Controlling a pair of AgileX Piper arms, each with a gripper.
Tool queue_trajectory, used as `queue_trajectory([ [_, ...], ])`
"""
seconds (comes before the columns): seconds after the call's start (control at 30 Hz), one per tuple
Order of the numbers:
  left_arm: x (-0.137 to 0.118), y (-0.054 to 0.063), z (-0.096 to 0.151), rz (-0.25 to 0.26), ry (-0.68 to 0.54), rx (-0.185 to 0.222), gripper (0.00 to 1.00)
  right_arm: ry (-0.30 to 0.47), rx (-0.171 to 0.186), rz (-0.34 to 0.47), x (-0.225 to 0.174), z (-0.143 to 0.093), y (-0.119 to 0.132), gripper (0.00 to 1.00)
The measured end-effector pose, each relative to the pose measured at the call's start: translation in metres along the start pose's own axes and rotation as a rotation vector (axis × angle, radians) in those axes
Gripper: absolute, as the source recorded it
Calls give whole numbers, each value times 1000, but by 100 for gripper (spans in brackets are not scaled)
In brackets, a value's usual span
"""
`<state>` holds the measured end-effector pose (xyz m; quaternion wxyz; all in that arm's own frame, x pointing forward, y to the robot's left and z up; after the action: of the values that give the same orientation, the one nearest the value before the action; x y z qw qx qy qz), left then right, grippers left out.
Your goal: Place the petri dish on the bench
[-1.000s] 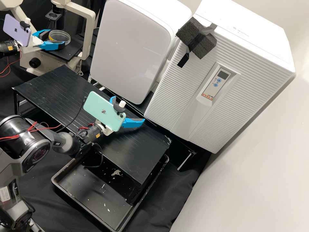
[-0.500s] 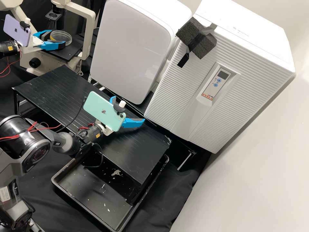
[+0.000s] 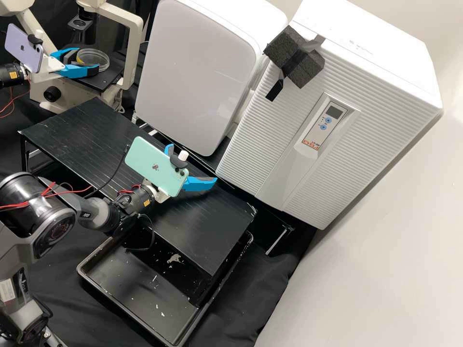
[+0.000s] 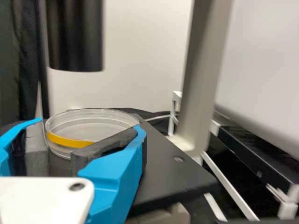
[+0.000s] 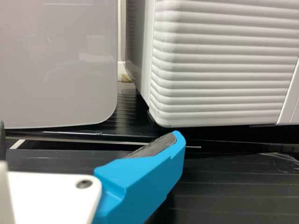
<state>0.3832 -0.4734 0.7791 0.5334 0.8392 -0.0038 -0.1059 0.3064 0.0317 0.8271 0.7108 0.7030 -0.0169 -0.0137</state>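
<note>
Dish (image 3: 100, 57) in left gripper (image 3: 88, 58) at microscope stage (image 3: 107, 81), high view; right gripper (image 3: 193, 161) hangs wide above slatted bench (image 3: 77, 126), nothing between its fingers. Left wrist view shows dish held between dark pads (image 4: 37, 151), yellow band on its side. Right wrist view: fingers well apart near white cabinet (image 5: 219, 70).

This is a lab, shown by a microscope (image 3: 132, 57), a petri dish (image 3: 98, 59) at its stage (image 3: 109, 79), and a button-panelled white appliance (image 3: 376, 111) well apart from it.
</note>
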Motion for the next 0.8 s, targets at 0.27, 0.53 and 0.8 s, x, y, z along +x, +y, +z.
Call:
queue_trajectory([
  [0.27,-13,-3,9,-11,-32,10,0,0,0,0,0,0,0,100],
  [0.53,-16,-5,9,-17,-35,12,100,0,0,0,0,0,0,100],
  [0.8,-17,-4,11,-19,-46,22,100,0,0,0,0,0,0,100],
])
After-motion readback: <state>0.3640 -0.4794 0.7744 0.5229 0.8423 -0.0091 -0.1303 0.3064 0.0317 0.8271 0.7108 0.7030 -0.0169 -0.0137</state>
